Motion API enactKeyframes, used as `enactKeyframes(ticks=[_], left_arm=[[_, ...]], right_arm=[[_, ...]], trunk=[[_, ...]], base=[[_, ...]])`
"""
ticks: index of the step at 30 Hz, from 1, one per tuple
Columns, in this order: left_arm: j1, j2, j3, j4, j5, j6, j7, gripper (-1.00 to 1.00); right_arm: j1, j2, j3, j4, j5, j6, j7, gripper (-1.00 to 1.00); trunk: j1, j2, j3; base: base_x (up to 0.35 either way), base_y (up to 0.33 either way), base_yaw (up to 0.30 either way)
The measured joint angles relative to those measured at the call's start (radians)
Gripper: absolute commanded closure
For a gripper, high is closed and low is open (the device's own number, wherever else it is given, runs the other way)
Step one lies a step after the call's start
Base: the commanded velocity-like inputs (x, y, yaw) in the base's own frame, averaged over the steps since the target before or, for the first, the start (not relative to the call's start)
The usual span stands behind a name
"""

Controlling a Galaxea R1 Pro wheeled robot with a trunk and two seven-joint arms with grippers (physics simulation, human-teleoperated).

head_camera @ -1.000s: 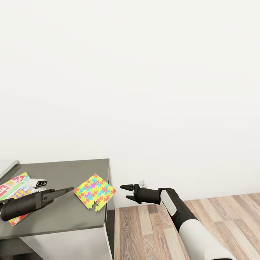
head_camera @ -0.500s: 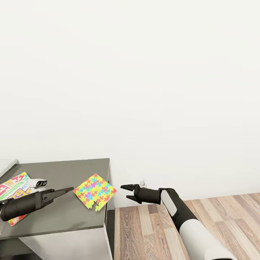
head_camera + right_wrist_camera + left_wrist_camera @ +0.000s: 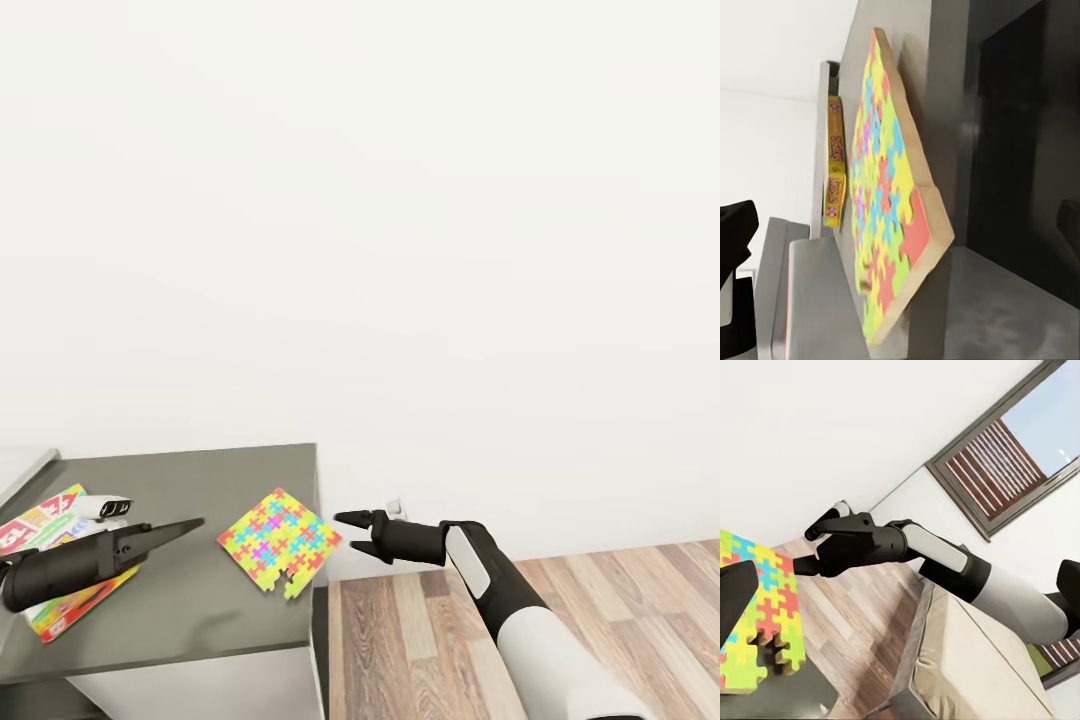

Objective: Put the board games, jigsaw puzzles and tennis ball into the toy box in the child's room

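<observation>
So the jigsaw puzzle sits at the bench corner, slightly overhanging, diagonal. It's between both pincers; the right pincer, jaws wide open and empty, looks nearer. Can't tell the left pincer gap.

Black hands, white forearm shell

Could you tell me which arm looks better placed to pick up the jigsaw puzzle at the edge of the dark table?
Probably the right: its open gripper hangs just off the table edge, facing the jigsaw puzzle's overhanging corner. The left gripper sits farther back.
</observation>
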Motion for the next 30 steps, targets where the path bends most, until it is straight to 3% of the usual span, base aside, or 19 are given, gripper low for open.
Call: enactKeyframes(ticks=[30], left_arm=[[0.000, 0.000, -0.002, 0.001, 0.000, 0.000, 0.000, -1.00]], right_arm=[[0.000, 0.001, 0.000, 0.000, 0.000, 0.001, -0.003, -1.00]], trunk=[[0.000, 0.000, 0.000]], base=[[-0.022, 0.045, 0.000]])
